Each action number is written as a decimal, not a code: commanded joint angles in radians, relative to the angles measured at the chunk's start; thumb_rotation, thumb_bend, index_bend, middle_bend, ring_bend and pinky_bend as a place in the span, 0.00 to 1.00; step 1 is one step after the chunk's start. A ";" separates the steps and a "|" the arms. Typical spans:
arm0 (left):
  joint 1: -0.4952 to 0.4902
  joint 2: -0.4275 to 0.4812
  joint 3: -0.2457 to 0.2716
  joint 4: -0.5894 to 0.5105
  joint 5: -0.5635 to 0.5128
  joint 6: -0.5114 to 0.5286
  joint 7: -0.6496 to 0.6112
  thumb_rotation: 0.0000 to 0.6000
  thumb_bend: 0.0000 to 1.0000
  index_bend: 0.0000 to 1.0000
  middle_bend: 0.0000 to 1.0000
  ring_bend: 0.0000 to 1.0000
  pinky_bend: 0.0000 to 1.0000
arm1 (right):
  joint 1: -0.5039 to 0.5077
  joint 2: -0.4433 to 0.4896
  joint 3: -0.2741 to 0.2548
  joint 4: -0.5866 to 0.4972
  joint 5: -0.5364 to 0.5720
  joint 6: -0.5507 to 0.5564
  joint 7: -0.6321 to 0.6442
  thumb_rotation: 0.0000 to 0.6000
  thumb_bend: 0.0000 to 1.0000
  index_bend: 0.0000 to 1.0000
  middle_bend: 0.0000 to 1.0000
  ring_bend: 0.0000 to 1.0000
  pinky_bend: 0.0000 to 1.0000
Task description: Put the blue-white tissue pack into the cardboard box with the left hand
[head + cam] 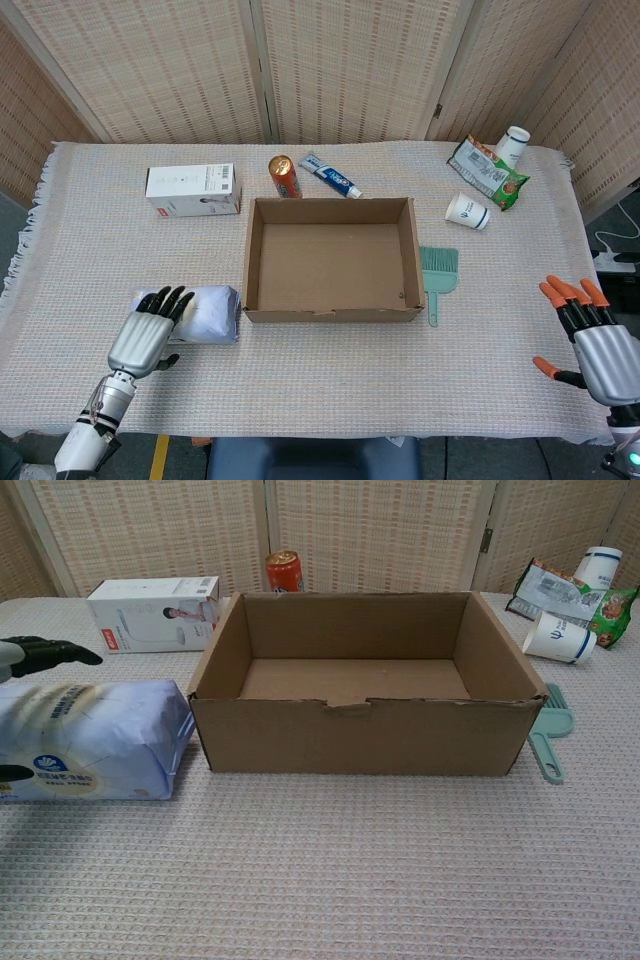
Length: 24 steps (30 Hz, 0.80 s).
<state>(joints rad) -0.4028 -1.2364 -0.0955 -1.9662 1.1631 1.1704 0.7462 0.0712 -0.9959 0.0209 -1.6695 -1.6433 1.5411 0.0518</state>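
Note:
The blue-white tissue pack [209,312] [95,740] lies on the table just left of the open cardboard box [331,257] [365,683], almost touching its left wall. My left hand [145,337] [35,653] hovers over the pack's left half with its fingers spread, thumb at the pack's near side; it covers that half in the head view. It holds nothing. My right hand [598,342] hovers open near the table's right front edge, far from the box. The box is empty.
Behind the box stand a white carton [193,189], a red can [285,176] and a toothpaste tube [330,175]. A green brush [437,276] lies right of the box. A paper cup [467,211], snack bag [487,172] and another cup [513,143] sit at the back right.

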 commanded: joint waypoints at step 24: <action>-0.138 -0.066 -0.010 0.142 -0.217 -0.046 0.035 1.00 0.18 0.00 0.00 0.00 0.13 | 0.006 -0.001 0.005 0.007 0.011 -0.010 0.010 1.00 0.00 0.06 0.03 0.00 0.00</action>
<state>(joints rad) -0.5377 -1.3009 -0.1067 -1.8260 0.9495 1.1240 0.7803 0.0770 -0.9967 0.0262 -1.6621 -1.6325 1.5311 0.0620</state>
